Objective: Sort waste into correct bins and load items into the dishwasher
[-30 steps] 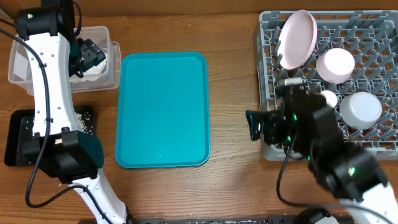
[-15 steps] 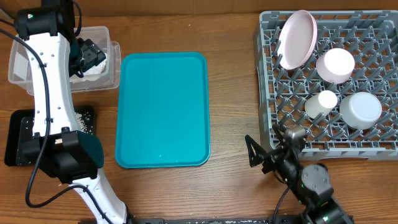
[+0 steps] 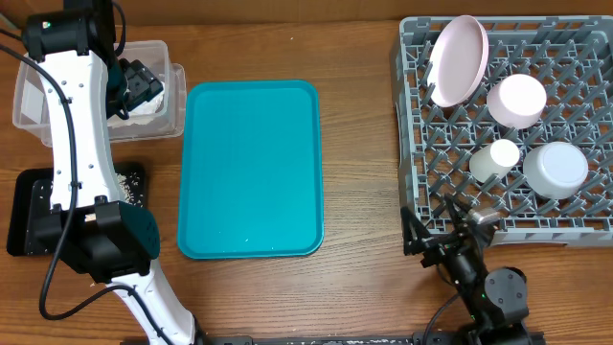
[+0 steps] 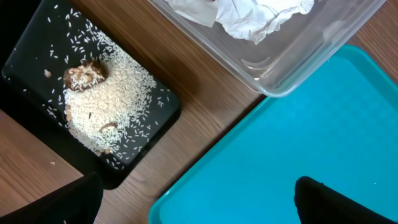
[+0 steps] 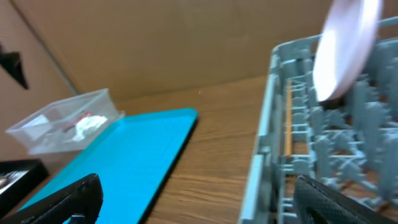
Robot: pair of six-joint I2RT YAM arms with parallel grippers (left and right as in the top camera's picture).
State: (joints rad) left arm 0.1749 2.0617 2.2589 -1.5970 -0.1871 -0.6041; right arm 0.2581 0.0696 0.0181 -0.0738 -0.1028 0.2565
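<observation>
The grey dishwasher rack holds a tilted plate, a white bowl, a small cup and a grey-white bowl. My right gripper stands open and empty by the rack's front left corner; its wrist view shows the rack and plate. My left gripper hangs open and empty over the clear tub. Crumpled napkins lie in that tub. Rice and brown scraps sit on the black tray.
A teal serving tray lies bare in the middle of the wooden table. The black tray sits at the left edge, in front of the clear tub. The left arm's white links stretch over both bins.
The right arm has drawn back from the rack's left side toward the table's front edge, staying open. The left arm has not moved.
</observation>
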